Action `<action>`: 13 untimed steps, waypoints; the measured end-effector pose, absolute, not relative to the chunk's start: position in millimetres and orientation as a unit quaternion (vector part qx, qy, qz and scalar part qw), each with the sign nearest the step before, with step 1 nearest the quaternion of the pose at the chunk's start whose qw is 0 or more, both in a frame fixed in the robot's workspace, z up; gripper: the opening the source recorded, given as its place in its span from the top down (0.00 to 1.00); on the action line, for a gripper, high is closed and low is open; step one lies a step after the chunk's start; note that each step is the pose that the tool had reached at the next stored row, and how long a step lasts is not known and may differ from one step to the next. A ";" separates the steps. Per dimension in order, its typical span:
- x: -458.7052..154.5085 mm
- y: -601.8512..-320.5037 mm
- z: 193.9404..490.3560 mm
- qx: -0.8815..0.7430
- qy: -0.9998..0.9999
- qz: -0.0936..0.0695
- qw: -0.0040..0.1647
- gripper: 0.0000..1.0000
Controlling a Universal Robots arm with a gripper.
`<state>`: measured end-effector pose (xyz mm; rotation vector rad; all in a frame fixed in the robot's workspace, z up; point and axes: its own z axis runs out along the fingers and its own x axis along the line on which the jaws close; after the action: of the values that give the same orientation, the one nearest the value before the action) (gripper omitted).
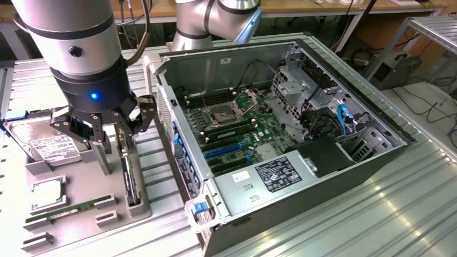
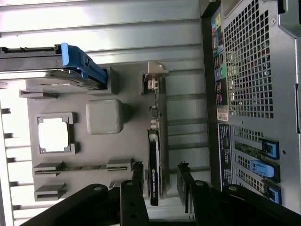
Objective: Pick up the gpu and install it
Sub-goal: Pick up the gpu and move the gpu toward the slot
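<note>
The gpu (image 1: pixel 127 174) is a thin black card standing on its long edge in a slot of the grey parts tray (image 1: pixel 85 160), at the exterior view's left. My gripper (image 1: pixel 114 136) hangs just above it, open. In the wrist view the gpu (image 2: pixel 154 165) shows edge-on, with its silvery bracket (image 2: pixel 155 75) at the far end. My gripper (image 2: pixel 159 173) straddles the card, one finger on each side. The card sits closer to one finger (image 2: pixel 137 175) than to the other, and neither touches it.
The tray also holds a hard drive (image 1: pixel 51 149), a processor (image 1: pixel 46 193) and a green memory stick (image 1: pixel 68 211). The open computer case (image 1: pixel 335 160) lies at the exterior view's right of the tray, its motherboard with blue slots (image 1: pixel 225 150) facing up. The case wall (image 2: pixel 244 66) stands near the gripper.
</note>
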<state>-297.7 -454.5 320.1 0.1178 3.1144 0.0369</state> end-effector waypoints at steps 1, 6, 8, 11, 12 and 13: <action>-297.7 -454.5 318.6 0.038 0.999 0.012 0.012 0.58; -297.7 -454.5 316.7 0.038 0.999 0.012 0.012 0.58; -297.7 -454.5 316.6 0.038 0.999 0.012 0.012 0.58; -297.7 -454.5 316.6 0.038 0.999 0.012 0.012 0.58; -297.7 -454.5 316.6 0.038 0.999 0.012 0.012 0.58; -297.7 -454.5 316.6 0.038 0.999 0.012 0.012 0.58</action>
<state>-297.7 -454.5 316.6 0.1178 3.1145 0.0368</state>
